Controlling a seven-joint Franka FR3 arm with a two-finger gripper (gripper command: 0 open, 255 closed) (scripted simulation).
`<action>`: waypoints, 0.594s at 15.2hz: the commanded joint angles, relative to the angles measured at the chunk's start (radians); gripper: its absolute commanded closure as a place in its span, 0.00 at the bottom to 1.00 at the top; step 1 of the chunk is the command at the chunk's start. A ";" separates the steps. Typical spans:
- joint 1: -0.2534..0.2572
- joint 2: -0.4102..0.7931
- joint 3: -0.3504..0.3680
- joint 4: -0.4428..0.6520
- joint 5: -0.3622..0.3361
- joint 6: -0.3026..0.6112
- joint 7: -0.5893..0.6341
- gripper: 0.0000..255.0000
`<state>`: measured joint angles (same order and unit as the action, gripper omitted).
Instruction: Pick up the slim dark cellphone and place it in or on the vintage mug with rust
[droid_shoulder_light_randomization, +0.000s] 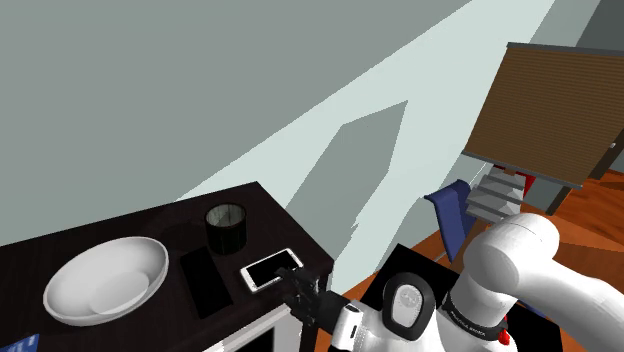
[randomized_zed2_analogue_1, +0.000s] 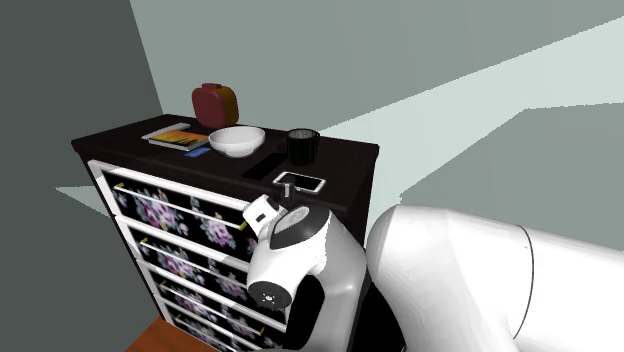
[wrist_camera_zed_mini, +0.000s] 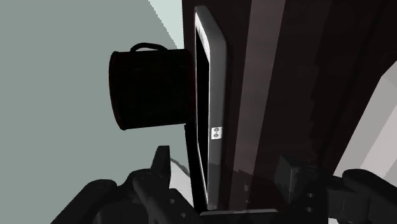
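Note:
Two phones lie on the dark dresser top (droid_shoulder_light_randomization: 130, 225). A slim all-dark phone (droid_shoulder_light_randomization: 205, 280) (randomized_zed2_analogue_1: 262, 165) rests between the bowl and a white-rimmed phone with a dark screen (droid_shoulder_light_randomization: 272, 268) (randomized_zed2_analogue_1: 300, 182) (wrist_camera_zed_mini: 213, 114). A black mug (droid_shoulder_light_randomization: 227, 228) (randomized_zed2_analogue_1: 303, 145) (wrist_camera_zed_mini: 153, 89) stands upright just behind them. My gripper (droid_shoulder_light_randomization: 298, 292) (randomized_zed2_analogue_1: 284, 192) (wrist_camera_zed_mini: 226, 172) reaches in level at the dresser's near edge. Its fingers (wrist_camera_zed_mini: 162, 165) stand apart on either side of the white-rimmed phone's near end and the top's edge, touching neither and holding nothing.
A white bowl (droid_shoulder_light_randomization: 105, 280) (randomized_zed2_analogue_1: 237, 140) sits beside the dark phone. Books (randomized_zed2_analogue_1: 175, 136) and a red-brown rounded object (randomized_zed2_analogue_1: 215, 103) are at the dresser's far end. Floral drawer fronts (randomized_zed2_analogue_1: 170, 215) are below. A blue chair (droid_shoulder_light_randomization: 450, 215) stands on the floor.

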<state>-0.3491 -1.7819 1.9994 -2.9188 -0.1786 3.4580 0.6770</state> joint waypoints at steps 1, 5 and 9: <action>-0.002 -0.002 -0.001 0.000 0.002 -0.008 0.000 1.00; -0.005 -0.002 0.000 0.003 0.003 -0.007 0.001 1.00; -0.002 -0.002 -0.001 0.000 0.003 -0.008 -0.001 1.00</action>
<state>-0.3359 -1.7745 2.0040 -2.9122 -0.1742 3.4551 0.6804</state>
